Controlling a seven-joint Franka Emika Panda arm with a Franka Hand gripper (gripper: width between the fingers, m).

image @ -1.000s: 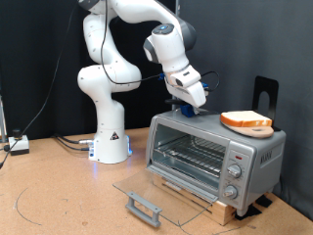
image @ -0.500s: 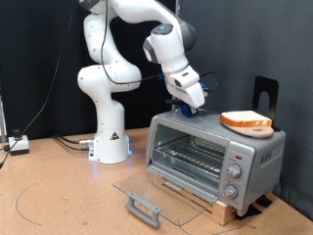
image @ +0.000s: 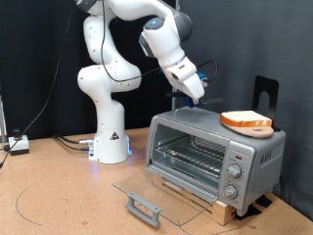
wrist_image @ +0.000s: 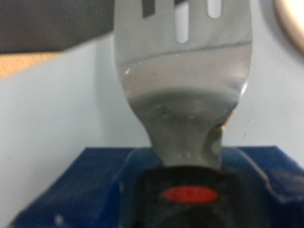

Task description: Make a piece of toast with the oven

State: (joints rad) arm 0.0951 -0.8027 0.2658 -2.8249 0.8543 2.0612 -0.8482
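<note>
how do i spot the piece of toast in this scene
Find the silver oven with its glass door dropped open. On its roof, toward the exterior view's right, sits a round tan plate. The toast is the thick pale slice with orange-brown crust lying on it.

White rounded arm (image: 108, 59), black cables, blue-lit base (image: 110, 147).

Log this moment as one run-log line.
gripper: holds spatula, above oven top | oven door: open | toast: on plate atop oven

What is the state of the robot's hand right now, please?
Hand: closed on a metal spatula, raised above the oven top, at the exterior view's left of the piece of toast.
</note>
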